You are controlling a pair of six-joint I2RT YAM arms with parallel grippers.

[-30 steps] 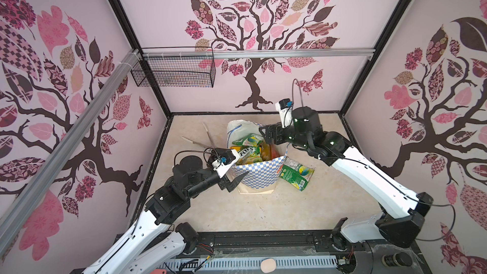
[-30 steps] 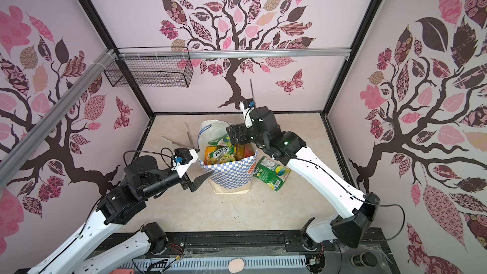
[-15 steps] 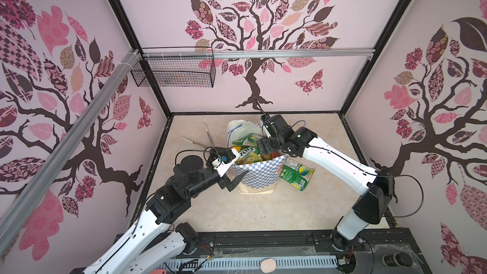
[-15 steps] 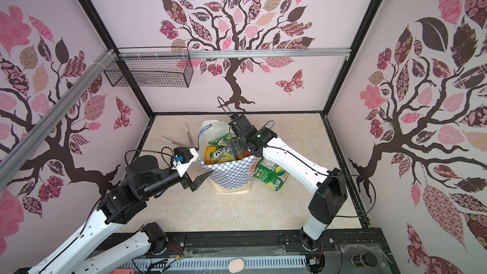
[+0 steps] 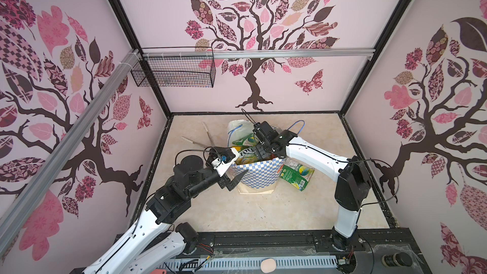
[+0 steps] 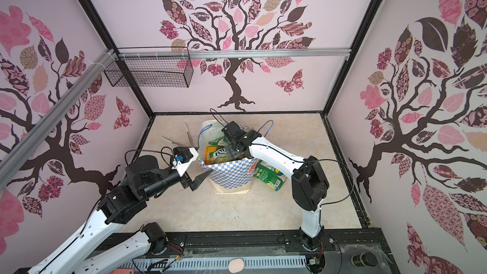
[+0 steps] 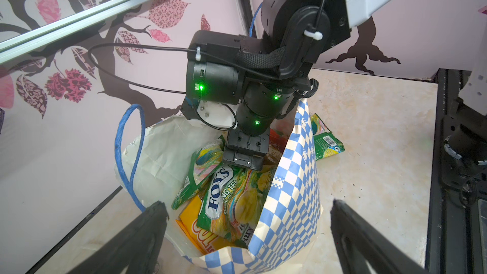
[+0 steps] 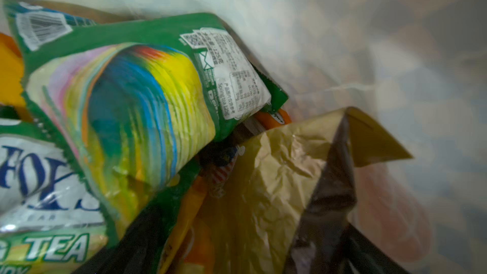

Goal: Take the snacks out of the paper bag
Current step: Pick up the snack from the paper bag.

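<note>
**A:** What's the room like?

**B:** Pale pink walls (image 5: 329,85) printed with dark trees surround a beige, stone-look table (image 5: 237,212). A black wire basket (image 5: 174,75) hangs from an aluminium rail (image 5: 263,53) along the back wall. Scissors (image 5: 203,138) lie on the table to the left of the bag, blades apart.

**A:** And the paper bag (image 5: 261,175)?

**B:** It's mid-table and upright, long axis vertical, mouth open upward. The blue cord handles (image 5: 297,125) stick up at the far rim.

**A:** Which way do the snacks (image 6: 221,154) point?

**B:** Most stand on end inside. The FOX'S packet (image 7: 218,196) leans with its length running up out of the mouth, and a yellow-orange packet (image 7: 189,217) is beside it. Deeper down, a gold packet (image 8: 276,180) points a corner upward. One green packet (image 5: 296,173) lies flat on the table, just beside the bag on the right.

**A:** The claws?

**B:** The left claw (image 7: 247,205) is spread wide, level with the bag's near checkered wall, gripping nothing. The right claw (image 7: 245,159) is down inside the mouth among the packets. It stands wide too, and I can't tell whether it touches any.
</note>
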